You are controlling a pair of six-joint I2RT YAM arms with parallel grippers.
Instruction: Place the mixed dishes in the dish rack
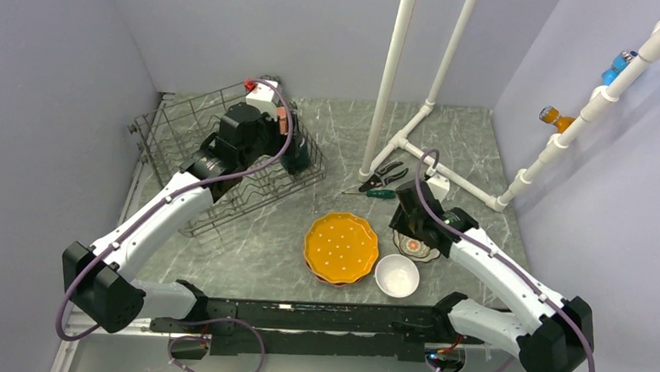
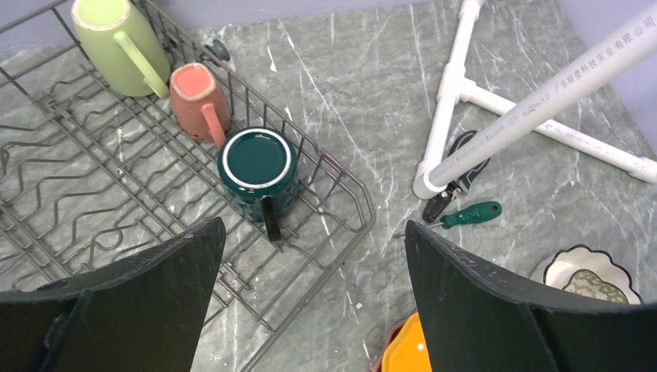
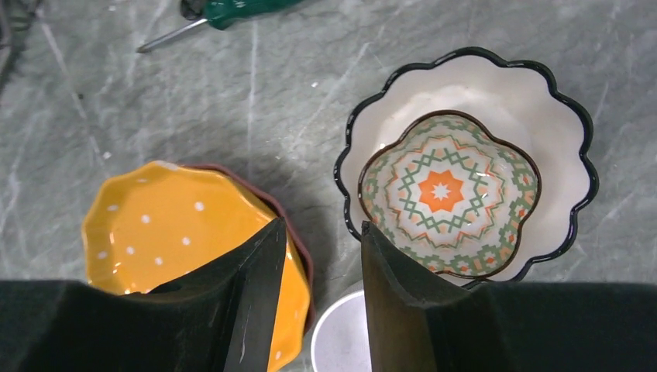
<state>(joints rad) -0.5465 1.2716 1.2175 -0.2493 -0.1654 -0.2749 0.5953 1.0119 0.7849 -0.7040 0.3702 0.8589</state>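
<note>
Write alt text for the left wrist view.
A pale green mug, a pink mug and a dark teal mug stand inverted in the grey wire dish rack. The left gripper hangs open in front; a green screwdriver lies outside.

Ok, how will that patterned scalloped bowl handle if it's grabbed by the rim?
The patterned scalloped bowl looks like glazed ceramic, so it is probably rigid, fairly heavy and easy to chip. Its glossy surface may slip in a pinch. The wavy rim gives uneven contact, so held at one edge it could tilt.
</note>
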